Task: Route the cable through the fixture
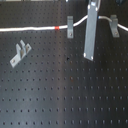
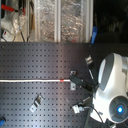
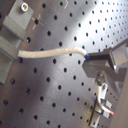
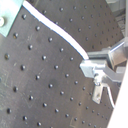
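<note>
Cable [image 1: 30, 28], white with a short red band [image 1: 57, 26], runs in the first exterior view from the 9 o'clock edge toward 1 o'clock across the black perforated surface [image 1: 60, 95]. Past the band it passes through a grey clip [image 1: 70, 27], rises in an arc behind the arm's grey finger [image 1: 89, 32], and comes down toward a second clip [image 1: 115, 25] at 2 o'clock. A third clip [image 1: 20, 53] stands well apart at 9 o'clock, with no cord in it. In the first wrist view the gripper [image 3: 88, 56] is closed on the cable partway along it, the cord stretching from its tips to a grey clip [image 3: 12, 37]. The second exterior view shows the white arm [image 2: 112, 85] at 4 o'clock.
</note>
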Tool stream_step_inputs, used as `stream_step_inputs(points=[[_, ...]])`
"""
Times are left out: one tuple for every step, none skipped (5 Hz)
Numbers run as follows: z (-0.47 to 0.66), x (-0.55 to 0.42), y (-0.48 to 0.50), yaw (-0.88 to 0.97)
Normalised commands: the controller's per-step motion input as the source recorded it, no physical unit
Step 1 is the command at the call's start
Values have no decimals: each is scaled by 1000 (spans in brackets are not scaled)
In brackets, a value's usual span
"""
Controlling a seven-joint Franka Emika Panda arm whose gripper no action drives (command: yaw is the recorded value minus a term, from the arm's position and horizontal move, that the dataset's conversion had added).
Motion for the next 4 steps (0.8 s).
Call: stream_step_inputs(points=[[292,-199,835,0],[-1,22,68,0],[238,575,-184,-149],[66,-33,10,0]])
